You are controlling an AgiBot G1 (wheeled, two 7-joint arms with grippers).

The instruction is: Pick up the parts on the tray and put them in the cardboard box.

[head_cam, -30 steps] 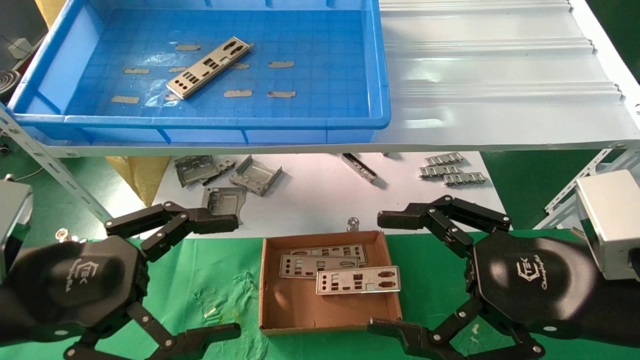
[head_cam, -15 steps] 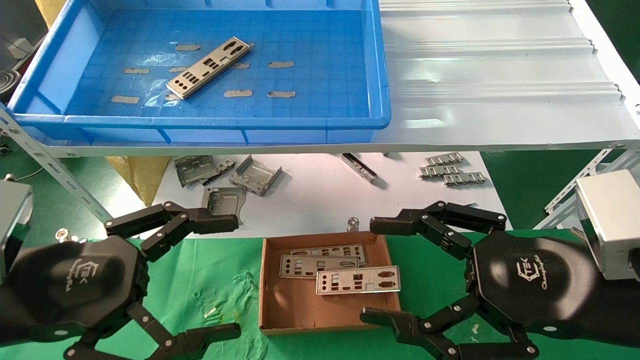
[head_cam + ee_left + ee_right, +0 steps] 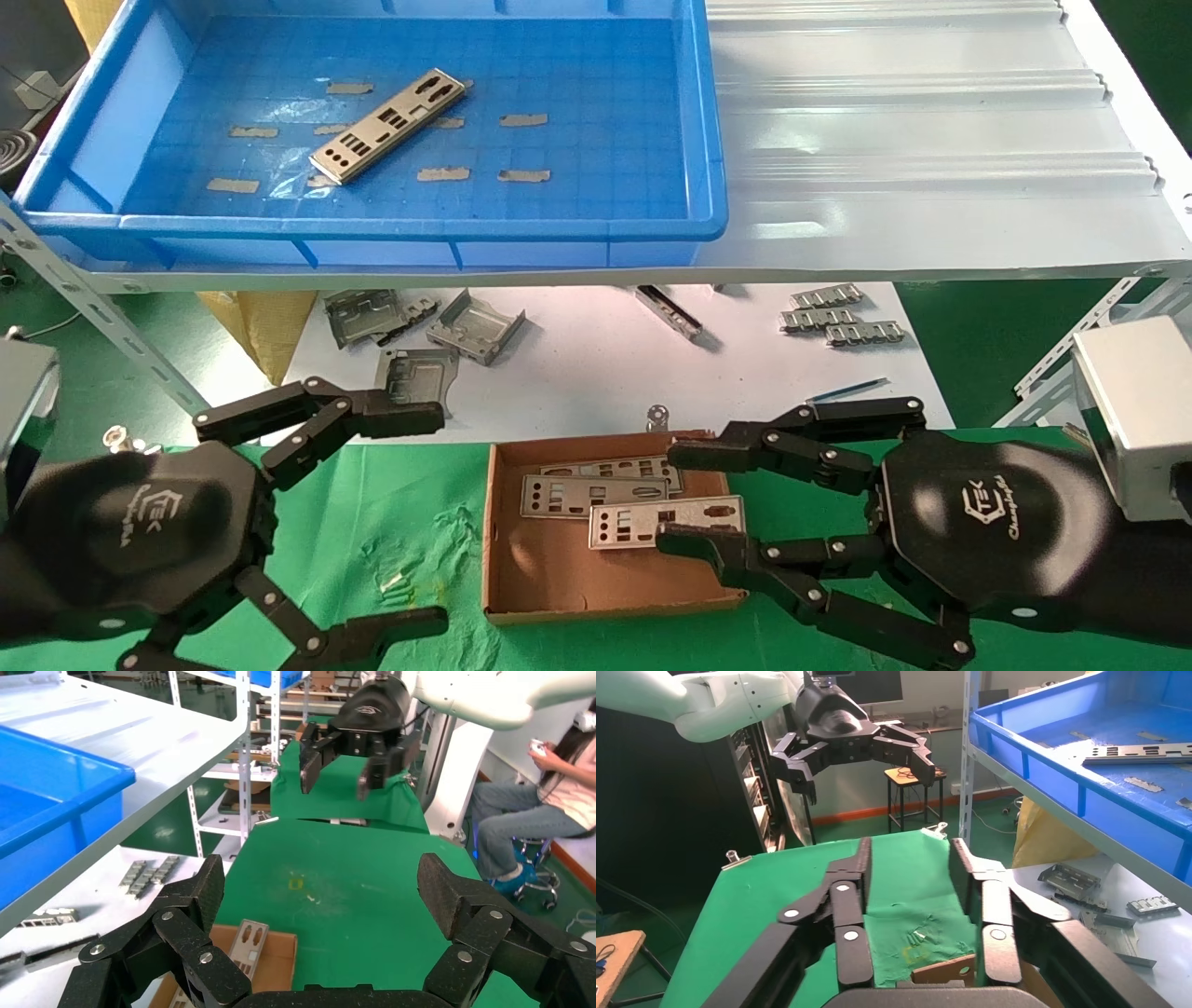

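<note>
One silver part (image 3: 386, 124) lies at a slant on the floor of the blue tray (image 3: 703, 140) on the upper shelf; the right wrist view shows it too (image 3: 1137, 753). The cardboard box (image 3: 559, 582) rests on green cloth below and holds three parts (image 3: 667, 522), overlapping. My right gripper (image 3: 669, 499) hovers over the box's right side, open with a narrowed gap and nothing between its fingers (image 3: 910, 864). My left gripper (image 3: 440, 518) hangs left of the box, open wide and empty (image 3: 323, 881).
A white corrugated sheet (image 3: 931, 140) covers the shelf to the right of the tray. Under the shelf, on white paper, lie grey bent brackets (image 3: 475, 326) and small toothed strips (image 3: 838, 317). A slotted shelf post (image 3: 102, 317) slants at the left.
The right gripper's fingers have drawn together from a wide spread, and their tips have shifted left over the box's right side. The left arm and the parts have not moved.
</note>
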